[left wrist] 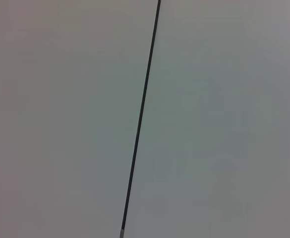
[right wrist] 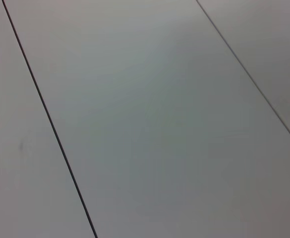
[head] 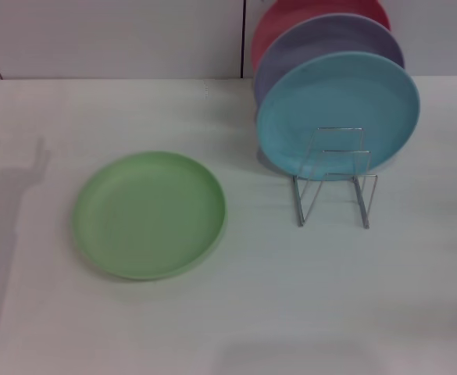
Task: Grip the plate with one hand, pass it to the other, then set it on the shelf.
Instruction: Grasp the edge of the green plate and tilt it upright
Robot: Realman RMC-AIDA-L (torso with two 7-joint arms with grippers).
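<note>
On the white bench (head: 236, 328) before pale wall panels, the plate (head: 149, 215) lies flat beside the shelf (head: 334, 176), ungripped; I'm at step one, must bring a tool to its rim, the left tool open, the right's state untellable.

Setting appears to be a test bench or lab, not a home kitchen: a bare white table (head: 369, 312) stands against plain white wall panels (head: 119, 35) with dark seams; plastic plates (head: 337, 105) stand staged on a wire rack (head: 333, 183).
</note>
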